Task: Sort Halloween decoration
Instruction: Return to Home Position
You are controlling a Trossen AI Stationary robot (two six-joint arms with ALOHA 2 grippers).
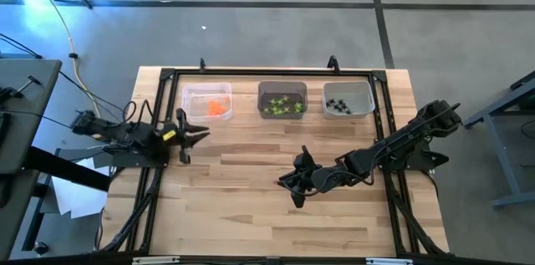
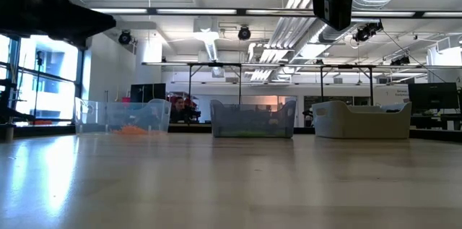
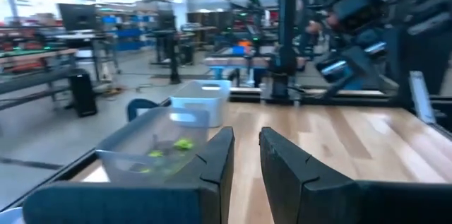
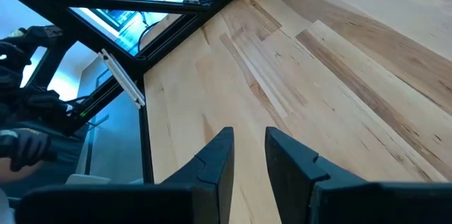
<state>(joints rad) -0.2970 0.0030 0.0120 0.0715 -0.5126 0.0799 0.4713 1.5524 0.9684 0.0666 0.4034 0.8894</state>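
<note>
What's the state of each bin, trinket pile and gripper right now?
left bin: upright, holds the orange trinkets
middle bin: upright, holds the lime-green trinkets
right bin: upright, holds the black spiders
left gripper: slightly open, empty, near the left bin
right gripper: slightly open, empty, over the middle of the table
</note>
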